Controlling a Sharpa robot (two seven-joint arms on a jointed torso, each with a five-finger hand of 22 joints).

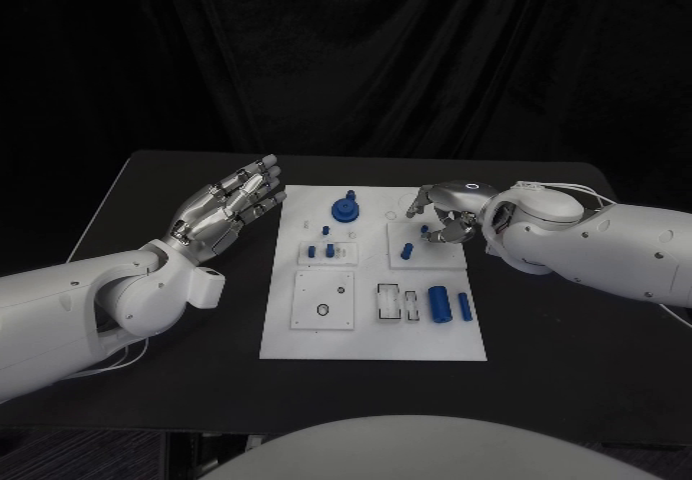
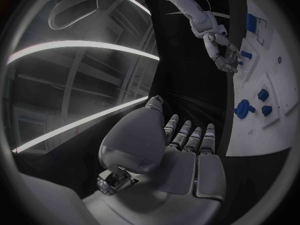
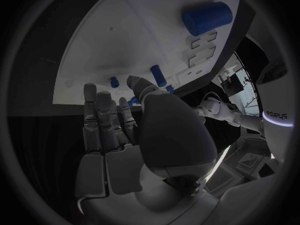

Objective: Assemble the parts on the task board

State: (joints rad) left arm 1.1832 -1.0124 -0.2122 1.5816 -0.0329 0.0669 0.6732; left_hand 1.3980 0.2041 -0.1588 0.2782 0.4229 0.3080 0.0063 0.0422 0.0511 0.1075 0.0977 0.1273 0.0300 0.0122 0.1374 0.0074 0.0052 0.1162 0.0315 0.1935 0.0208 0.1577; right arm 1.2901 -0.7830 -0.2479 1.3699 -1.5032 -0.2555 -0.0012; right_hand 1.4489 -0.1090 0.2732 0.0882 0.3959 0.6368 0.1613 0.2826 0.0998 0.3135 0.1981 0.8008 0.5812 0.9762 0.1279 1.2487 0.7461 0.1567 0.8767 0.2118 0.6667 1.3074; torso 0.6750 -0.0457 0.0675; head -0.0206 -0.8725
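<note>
Fingers of right hand apart, empty, just above small blue peg on task board.

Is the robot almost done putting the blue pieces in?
Not yet. A blue knob already stands on the board. The right hand hovers over a small peg, holding nothing. Two cylinders lie loose near it. The left hand waits open beside the board.

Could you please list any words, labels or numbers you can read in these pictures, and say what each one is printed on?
"sharpa", seen turned on its side, on the robot's white left arm in the right wrist view.
No other writing can be read; the task board bears outlines but no legible text.
</note>
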